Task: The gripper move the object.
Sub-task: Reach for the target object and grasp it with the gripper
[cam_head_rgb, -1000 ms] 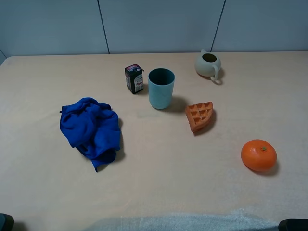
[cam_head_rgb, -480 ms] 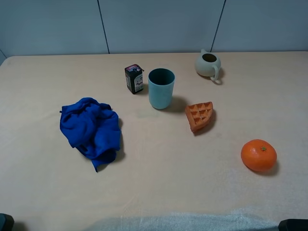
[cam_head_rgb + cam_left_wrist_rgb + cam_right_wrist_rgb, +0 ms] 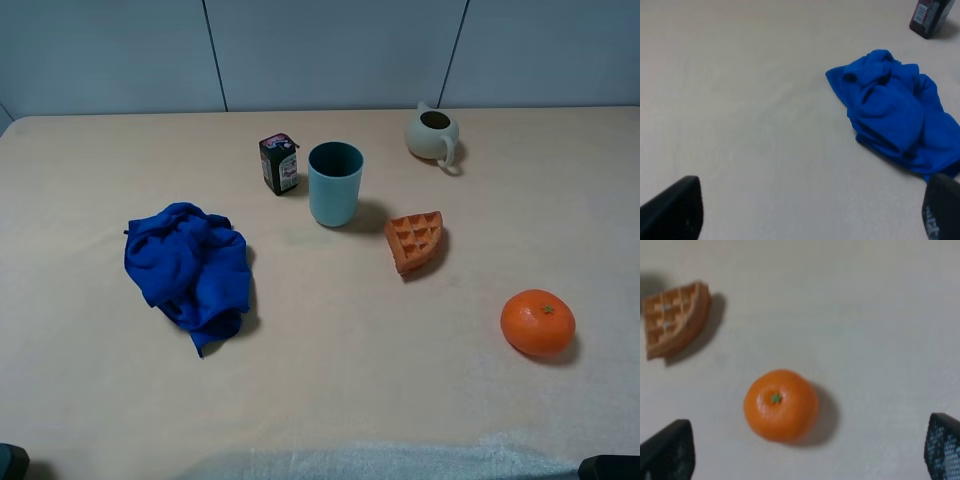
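The round orange fruit [image 3: 538, 322] with a green stem mark sits on the table at the right front, apart from everything else. It also shows in the right wrist view [image 3: 781, 405], ahead of my right gripper [image 3: 805, 452]. That gripper's two black fingertips [image 3: 667, 450] stand far apart at the frame's corners, open and empty. My left gripper [image 3: 807, 215] is open and empty too, its fingertips [image 3: 675, 210] wide apart over bare table short of the blue cloth [image 3: 892, 117]. Only dark bits of the arms show at the exterior view's bottom corners.
A crumpled blue cloth [image 3: 190, 265] lies at the left. A teal cup [image 3: 335, 183], a small dark carton [image 3: 279, 163] and a pale teapot [image 3: 433, 133] stand at the back. An orange waffle wedge [image 3: 415, 240] lies between the cup and the fruit.
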{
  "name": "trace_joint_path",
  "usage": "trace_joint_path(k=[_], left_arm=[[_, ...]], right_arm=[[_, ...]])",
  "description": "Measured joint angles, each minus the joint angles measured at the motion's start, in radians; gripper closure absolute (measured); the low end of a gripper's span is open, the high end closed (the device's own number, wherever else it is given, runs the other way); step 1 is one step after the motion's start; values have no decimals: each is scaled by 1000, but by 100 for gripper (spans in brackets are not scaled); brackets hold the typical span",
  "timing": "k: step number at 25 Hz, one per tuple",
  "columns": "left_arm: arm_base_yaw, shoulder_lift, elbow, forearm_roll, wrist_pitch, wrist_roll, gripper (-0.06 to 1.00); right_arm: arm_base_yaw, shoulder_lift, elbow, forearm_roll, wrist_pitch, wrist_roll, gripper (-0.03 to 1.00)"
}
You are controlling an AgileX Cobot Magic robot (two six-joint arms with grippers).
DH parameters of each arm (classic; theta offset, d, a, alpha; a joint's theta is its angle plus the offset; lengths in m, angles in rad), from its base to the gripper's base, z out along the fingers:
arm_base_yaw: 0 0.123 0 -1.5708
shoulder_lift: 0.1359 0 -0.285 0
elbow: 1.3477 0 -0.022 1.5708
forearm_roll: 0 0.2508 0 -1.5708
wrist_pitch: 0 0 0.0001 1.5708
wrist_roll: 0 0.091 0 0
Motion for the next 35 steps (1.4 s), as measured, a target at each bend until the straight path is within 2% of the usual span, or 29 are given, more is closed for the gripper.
trace_joint_path(k=[8, 23, 35], left_arm=[[0, 0, 0, 0, 0, 1, 6], [0, 0, 0, 0, 0, 1, 6], [0, 0, 0, 0, 0, 1, 6]], right_arm=[[0, 222, -81, 30, -1, 8, 27], [0, 566, -86, 100, -59, 254, 27], [0, 792, -89, 121, -112, 280, 27]])
